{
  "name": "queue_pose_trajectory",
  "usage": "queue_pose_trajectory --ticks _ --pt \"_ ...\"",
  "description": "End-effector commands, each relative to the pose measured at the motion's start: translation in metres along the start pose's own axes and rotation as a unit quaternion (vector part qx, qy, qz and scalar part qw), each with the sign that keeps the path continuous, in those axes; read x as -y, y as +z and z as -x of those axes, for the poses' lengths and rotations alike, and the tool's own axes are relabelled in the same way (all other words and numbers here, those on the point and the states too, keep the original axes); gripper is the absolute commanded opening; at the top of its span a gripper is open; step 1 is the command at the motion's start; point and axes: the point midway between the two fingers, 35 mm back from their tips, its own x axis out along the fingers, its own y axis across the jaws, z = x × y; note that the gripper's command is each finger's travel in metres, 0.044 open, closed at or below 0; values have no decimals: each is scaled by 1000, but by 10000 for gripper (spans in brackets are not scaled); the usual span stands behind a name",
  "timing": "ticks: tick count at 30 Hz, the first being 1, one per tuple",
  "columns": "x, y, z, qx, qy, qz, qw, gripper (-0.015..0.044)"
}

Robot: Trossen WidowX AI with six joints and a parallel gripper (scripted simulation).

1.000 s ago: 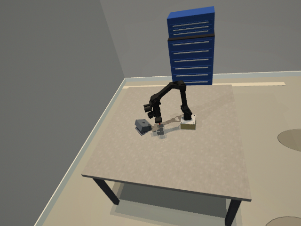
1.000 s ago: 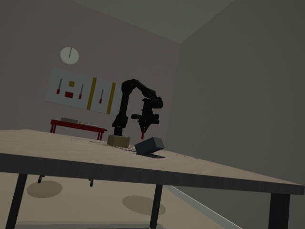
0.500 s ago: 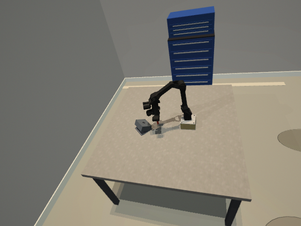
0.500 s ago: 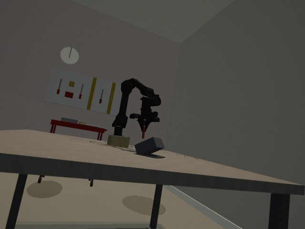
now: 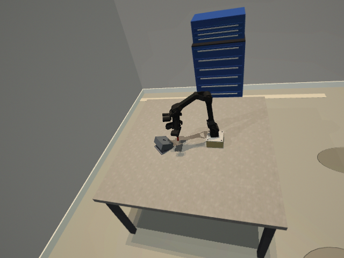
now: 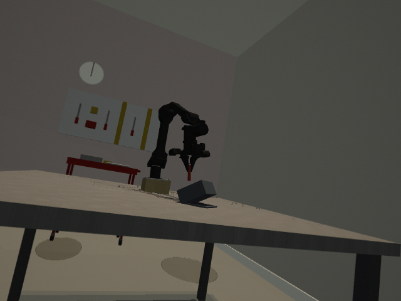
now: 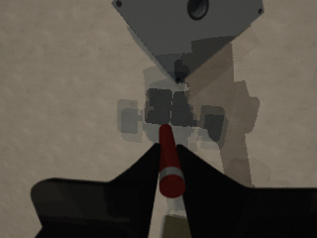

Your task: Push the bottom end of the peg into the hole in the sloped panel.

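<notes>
My gripper (image 6: pixel 189 168) (image 7: pixel 167 149) is shut on the red peg (image 5: pixel 177 138) (image 6: pixel 189 175) (image 7: pixel 168 154). The peg is round, with a grey band near its top end, and hangs about upright above the table, its lower end free in the air. The grey sloped panel (image 5: pixel 160 140) (image 6: pixel 194 191) (image 7: pixel 163 30) stands beside the gripper, lower than the peg. The round dark hole (image 5: pixel 164 140) (image 7: pixel 198 8) in its face shows at the top edge of the wrist view. In the exterior view the hole is hidden.
The arm's base block (image 5: pixel 214 143) (image 6: pixel 155 185) stands on the table (image 5: pixel 194 183) (image 6: pixel 106 207), on the other side of the gripper from the panel. A blue drawer cabinet (image 5: pixel 219 63) stands beyond the table. Shadows of the arm fall near the panel.
</notes>
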Motion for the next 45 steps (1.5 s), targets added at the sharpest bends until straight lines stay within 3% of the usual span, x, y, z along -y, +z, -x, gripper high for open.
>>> queue_pose_trajectory --ticks 1,45 --pt "1 6 4 10 12 -16 1000 0" --pt "40 57 33 88 108 -190 972 0"
